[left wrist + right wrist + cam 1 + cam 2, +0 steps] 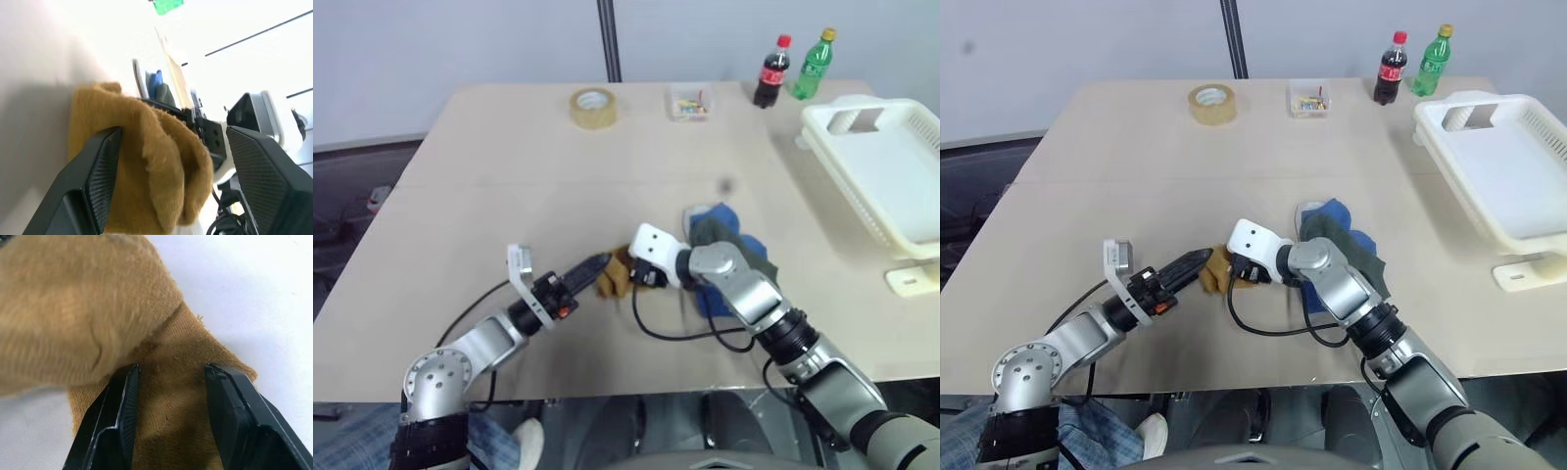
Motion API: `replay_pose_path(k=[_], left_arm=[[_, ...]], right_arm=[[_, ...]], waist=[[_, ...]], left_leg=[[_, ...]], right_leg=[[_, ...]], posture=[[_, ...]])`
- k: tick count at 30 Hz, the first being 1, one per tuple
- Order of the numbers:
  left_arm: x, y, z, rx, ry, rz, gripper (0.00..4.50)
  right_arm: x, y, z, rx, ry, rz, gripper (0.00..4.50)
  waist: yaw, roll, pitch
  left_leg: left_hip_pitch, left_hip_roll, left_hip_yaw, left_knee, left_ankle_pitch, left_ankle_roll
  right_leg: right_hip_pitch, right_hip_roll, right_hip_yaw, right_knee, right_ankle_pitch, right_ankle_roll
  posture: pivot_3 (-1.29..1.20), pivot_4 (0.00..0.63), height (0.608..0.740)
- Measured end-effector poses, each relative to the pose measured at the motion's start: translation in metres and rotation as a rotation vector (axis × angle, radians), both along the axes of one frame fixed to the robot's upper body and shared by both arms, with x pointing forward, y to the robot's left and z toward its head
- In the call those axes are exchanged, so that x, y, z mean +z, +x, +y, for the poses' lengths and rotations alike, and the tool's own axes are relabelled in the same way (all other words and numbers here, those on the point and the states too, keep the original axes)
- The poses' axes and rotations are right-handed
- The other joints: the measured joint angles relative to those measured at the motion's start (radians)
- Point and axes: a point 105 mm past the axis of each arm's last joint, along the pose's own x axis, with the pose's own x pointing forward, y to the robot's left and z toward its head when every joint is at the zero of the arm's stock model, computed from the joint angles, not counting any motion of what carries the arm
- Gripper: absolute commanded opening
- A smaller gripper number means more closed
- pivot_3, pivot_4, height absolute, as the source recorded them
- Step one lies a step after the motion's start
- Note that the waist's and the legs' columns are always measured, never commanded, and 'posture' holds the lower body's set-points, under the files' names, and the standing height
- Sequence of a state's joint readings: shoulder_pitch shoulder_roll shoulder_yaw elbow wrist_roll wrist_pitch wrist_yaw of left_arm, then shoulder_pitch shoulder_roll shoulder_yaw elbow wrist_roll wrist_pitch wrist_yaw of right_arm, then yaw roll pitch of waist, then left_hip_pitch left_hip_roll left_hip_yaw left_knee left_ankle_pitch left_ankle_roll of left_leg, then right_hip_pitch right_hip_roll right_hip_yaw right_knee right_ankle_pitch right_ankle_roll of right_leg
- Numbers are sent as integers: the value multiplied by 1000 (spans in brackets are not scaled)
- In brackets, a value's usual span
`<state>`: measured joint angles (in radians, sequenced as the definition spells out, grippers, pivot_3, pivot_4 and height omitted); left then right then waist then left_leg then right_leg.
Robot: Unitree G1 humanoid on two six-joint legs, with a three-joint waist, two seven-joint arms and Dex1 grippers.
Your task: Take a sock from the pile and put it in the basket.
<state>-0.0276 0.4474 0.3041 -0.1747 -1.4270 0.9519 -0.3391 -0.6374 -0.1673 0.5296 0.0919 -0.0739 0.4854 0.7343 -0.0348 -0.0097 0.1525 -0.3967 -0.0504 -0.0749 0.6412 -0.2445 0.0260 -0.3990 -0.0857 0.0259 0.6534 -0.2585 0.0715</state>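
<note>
On the pale bench, both grippers meet at a mustard sock beside the pile. The left gripper has its jaws spread around the sock; the right gripper straddles it half-open, gripping nothing visibly. Best to clench one pair fully before lifting toward the basket.

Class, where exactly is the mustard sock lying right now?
In the head views, the mustard sock lies on the table's near middle, between the left gripper and right gripper, left of the sock pile.

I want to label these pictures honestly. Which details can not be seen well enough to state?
- Right gripper: whether it pinches the mustard sock or only straddles it; the fingertips show in the right wrist view, but not whether they press the cloth.
- Sock pile: the count, hidden by the right arm in the head views.
- Small clear box: contents too small.
- White basket: cut off by the edge.
</note>
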Motion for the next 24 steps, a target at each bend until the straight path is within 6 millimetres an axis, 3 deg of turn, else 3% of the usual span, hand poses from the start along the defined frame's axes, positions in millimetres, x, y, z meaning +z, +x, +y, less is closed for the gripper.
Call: replay_pose_path(k=[10, 15, 22, 24], left_arm=[[-6, 11, -11, 2, -26, 7, 3644], [-7, 27, -17, 37, -62, 2, 3644], [-10, 36, -27, 52, -74, 4, 3644], [-9, 39, -30, 54, -74, 1, 3687]], right_arm=[[8, 2, -8, -47, 4, 18, 2226], [16, -2, -11, -59, 18, 17, 2226], [37, -6, -32, -102, 24, -1, 2226], [41, -8, -45, -116, 1, -4, 2749]], waist=[[2, 0, 0], [6, 0, 1], [19, -1, 1], [22, 0, 1]], left_leg=[[-1, 0, -1, 0, 0, 0], [-2, 0, -1, 0, 0, 0], [-2, -1, -2, 0, 0, 0], [-3, -1, -2, 0, 0, 0]], right_leg=[[-1, 0, -1, 0, 0, 0], [-1, 0, -1, -1, 0, 0], [-1, 0, -2, -1, 0, 0], [-1, 0, -2, -2, 0, 0]], posture=[[0, 150, 738], [0, 150, 738], [0, 150, 738], [0, 150, 738]])
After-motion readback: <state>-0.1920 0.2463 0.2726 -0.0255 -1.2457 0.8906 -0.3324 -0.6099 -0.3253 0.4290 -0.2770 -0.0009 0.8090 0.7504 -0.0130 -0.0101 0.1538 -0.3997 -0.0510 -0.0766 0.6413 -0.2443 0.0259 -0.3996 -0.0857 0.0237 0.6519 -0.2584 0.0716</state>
